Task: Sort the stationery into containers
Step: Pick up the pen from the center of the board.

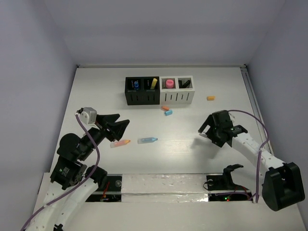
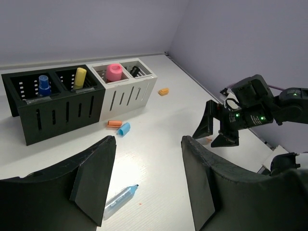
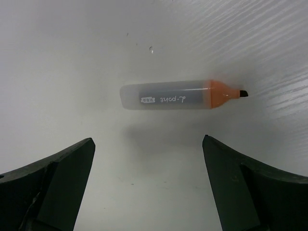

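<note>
My right claw (image 3: 147, 144) stands wide open and holds nothing. Its wrist camera shows what the other views barely give: an orange highlighter (image 3: 178, 96) lying flat on the white table (image 3: 72, 48) just above the fingers in the frame. Its long axis runs left to right, with the orange collar and dark chisel tip pointing to the right edge. The clear barrel carries script ending in "-point"; I cannot read the first letter or the small boxed label. In the top view that claw (image 1: 208, 131) hangs at centre right and one end of the highlighter shows beside the fingertips. My left claw (image 2: 147, 149) is parted and empty at the bottom of its own view. That view looks into the containers (image 2: 103, 98) at upper left: a blue piece (image 2: 44, 84) and a yellow piece (image 2: 80, 77) in the black cubes, and a pink piece (image 2: 114, 72) in the first white one. A blue-tipped marker (image 1: 147, 140) lies left of centre in the top view, with its tip pointing right.
</note>
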### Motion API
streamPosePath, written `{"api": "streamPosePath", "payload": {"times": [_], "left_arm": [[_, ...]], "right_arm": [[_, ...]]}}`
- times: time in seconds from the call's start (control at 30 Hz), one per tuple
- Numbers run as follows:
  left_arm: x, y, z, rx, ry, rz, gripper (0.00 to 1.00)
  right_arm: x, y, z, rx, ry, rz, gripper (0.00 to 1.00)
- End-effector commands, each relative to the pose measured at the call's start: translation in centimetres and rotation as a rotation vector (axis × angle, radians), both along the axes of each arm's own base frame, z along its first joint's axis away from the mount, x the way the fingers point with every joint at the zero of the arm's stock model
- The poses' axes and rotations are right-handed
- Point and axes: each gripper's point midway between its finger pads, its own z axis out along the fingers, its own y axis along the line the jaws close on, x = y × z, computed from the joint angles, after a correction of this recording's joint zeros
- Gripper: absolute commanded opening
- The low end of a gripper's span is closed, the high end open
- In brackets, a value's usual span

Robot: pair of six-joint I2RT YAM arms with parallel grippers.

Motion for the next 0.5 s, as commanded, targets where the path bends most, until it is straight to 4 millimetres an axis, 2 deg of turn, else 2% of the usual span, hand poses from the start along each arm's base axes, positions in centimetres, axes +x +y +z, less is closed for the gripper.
{"api": "streamPosePath", "payload": {"times": [0.0, 0.13, 0.3, 0.33, 0.43, 0.47], "left_arm": [[-0.5, 0.0, 1.7, -0.036, -0.062, -0.015, 0.54], [-0.3, -0.1, 1.6, -0.035, -0.056, -0.011, 0.54], [-0.5, -0.1, 1.5, -0.034, -0.053, -0.015, 0.56], [-0.4, -0.1, 1.5, -0.033, -0.053, -0.015, 0.57], [-0.4, -0.1, 1.5, -0.033, -0.05, -0.014, 0.64], [-0.3, -0.1, 1.4, -0.031, -0.049, -0.012, 0.71]], "right_arm": [[0.8, -0.4, 0.5, 0.063, -0.027, -0.069, 1.0], [2.0, -1.6, -0.3, 0.062, -0.012, -0.097, 1.0], [4.4, -1.7, -1.1, 0.059, -0.01, -0.078, 1.0], [5.3, -1.5, -0.7, 0.063, -0.029, -0.075, 1.0], [6.6, -2.0, -0.8, 0.026, -0.037, -0.081, 1.0], [6.9, -2.3, -0.9, 0.004, -0.041, -0.08, 0.99]]}}
